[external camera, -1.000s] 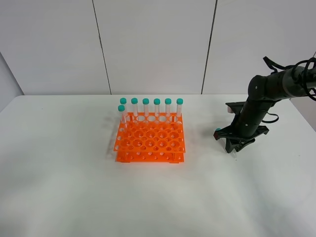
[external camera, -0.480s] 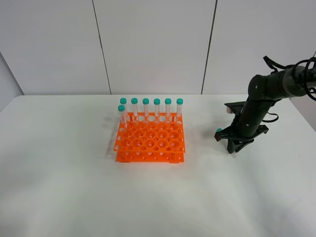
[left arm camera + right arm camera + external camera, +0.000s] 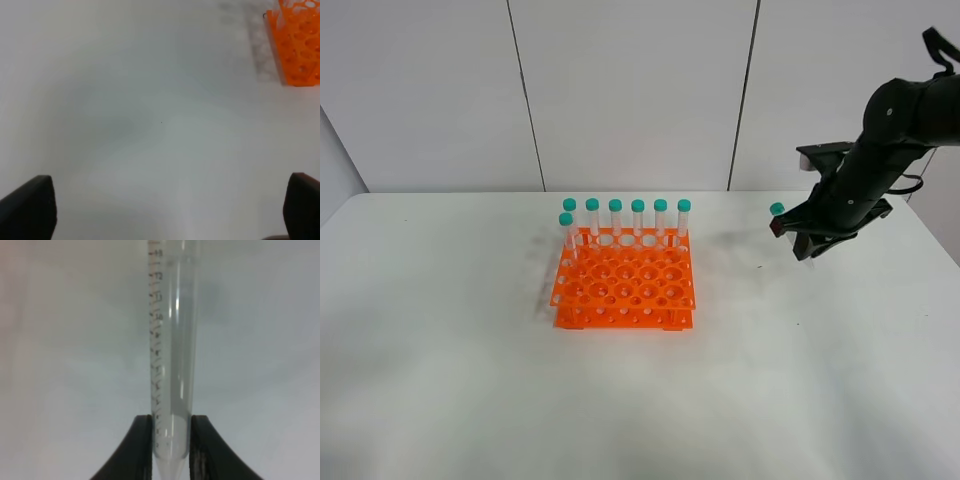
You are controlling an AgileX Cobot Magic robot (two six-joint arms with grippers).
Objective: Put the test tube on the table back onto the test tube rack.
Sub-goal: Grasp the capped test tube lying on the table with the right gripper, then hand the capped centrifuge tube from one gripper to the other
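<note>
Holding the tube up to the right of the rack; we judge the carry across comes next.
White table (image 3: 440, 380) flat and bare. Orange rack (image 3: 625, 285) well apart, most holes free. Right gripper (image 3: 171, 440) pinches the tube (image 3: 172, 340) near its pointed tip, clear of the table, teal cap end leaning rackward. Left gripper (image 3: 165, 207): fingers spread, empty, and we count it the farther arm.

Right arm (image 3: 892, 125) bent high, right gripper (image 3: 171, 440) clamped on the test tube (image 3: 172, 340), left gripper (image 3: 172, 200) spread wide
</note>
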